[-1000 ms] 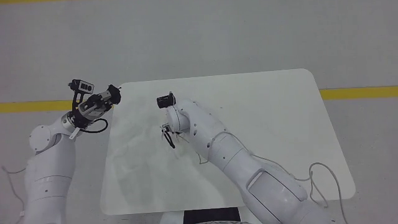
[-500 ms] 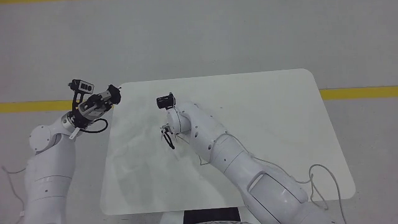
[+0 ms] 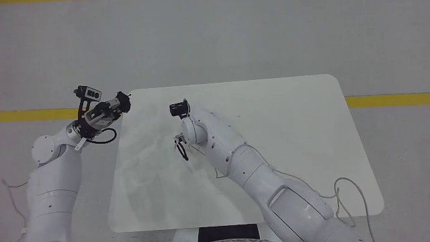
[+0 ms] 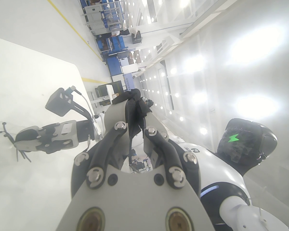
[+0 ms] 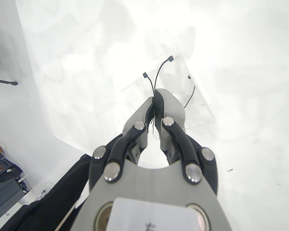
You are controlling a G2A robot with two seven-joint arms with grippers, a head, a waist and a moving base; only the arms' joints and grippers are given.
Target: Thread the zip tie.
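R claw (image 5: 154, 102) clamped on 2 zip ties (image 5: 159, 71), left-centre in top view.
L claw (image 4: 134, 99) fingers pressed together, just off table's (image 3: 302, 128) upper-left corner.

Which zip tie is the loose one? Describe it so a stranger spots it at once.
On the white table lies a clear sheet by the right gripper. The loose zip tie lies on it, untouched, unlike the pinched pair in the gripper.

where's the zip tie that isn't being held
Right wrist view: the loose zip tie lies on the clear plastic sheet on the table, beside the right gripper, which pinches two other zip ties.
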